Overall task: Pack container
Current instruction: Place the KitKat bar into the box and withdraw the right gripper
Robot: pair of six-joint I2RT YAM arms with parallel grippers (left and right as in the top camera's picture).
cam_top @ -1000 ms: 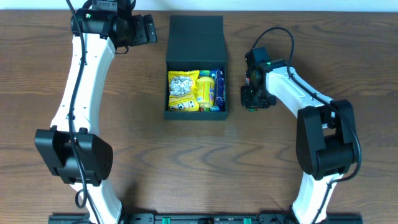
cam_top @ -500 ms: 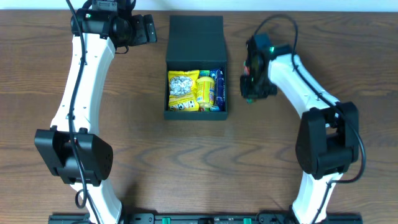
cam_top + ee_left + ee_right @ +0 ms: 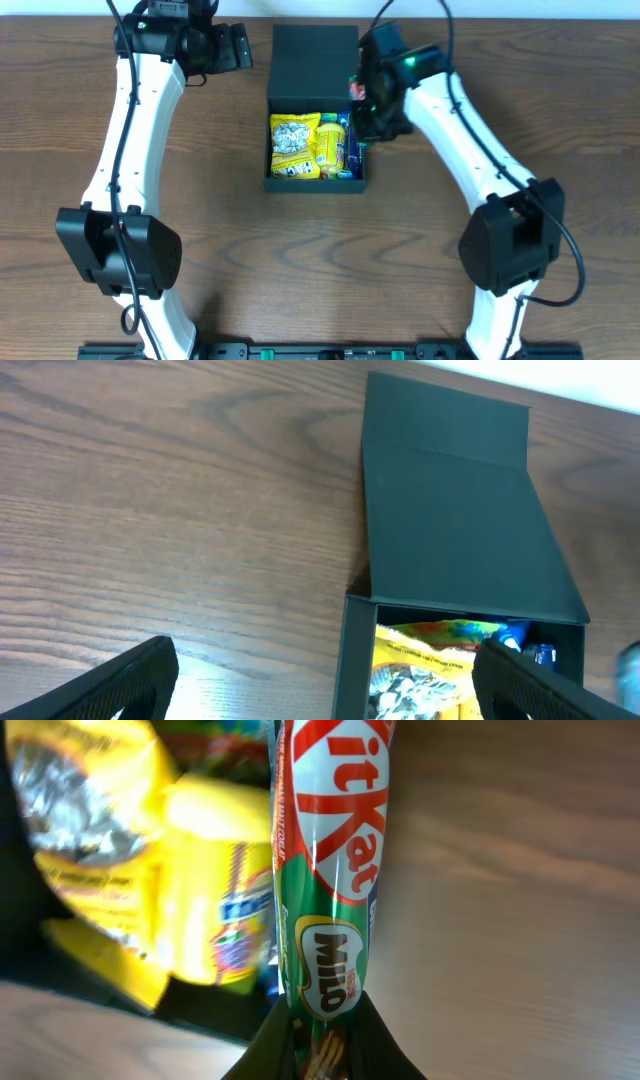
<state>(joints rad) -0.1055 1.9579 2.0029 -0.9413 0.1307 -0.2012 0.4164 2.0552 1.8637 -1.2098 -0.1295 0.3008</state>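
The dark green container (image 3: pixel 314 181) sits at the table's back middle, its flap lid (image 3: pixel 314 60) open toward the far edge. Yellow and blue snack packets (image 3: pixel 296 146) lie inside it. My right gripper (image 3: pixel 366 108) hovers over the container's right wall, shut on a green KitKat Milo packet (image 3: pixel 325 870). The right wrist view shows yellow packets (image 3: pixel 190 910) in the box beside it. My left gripper (image 3: pixel 240 45) is open and empty left of the lid. The left wrist view shows the lid (image 3: pixel 455 510) and box contents (image 3: pixel 420 670) between its fingers (image 3: pixel 320 685).
Bare brown wooden table (image 3: pixel 250 260) surrounds the container. The arm bases stand at the front edge.
My right gripper has moved left and toward the back with the KitKat Milo packet, from beside the container to over its right wall. The left arm has not moved.
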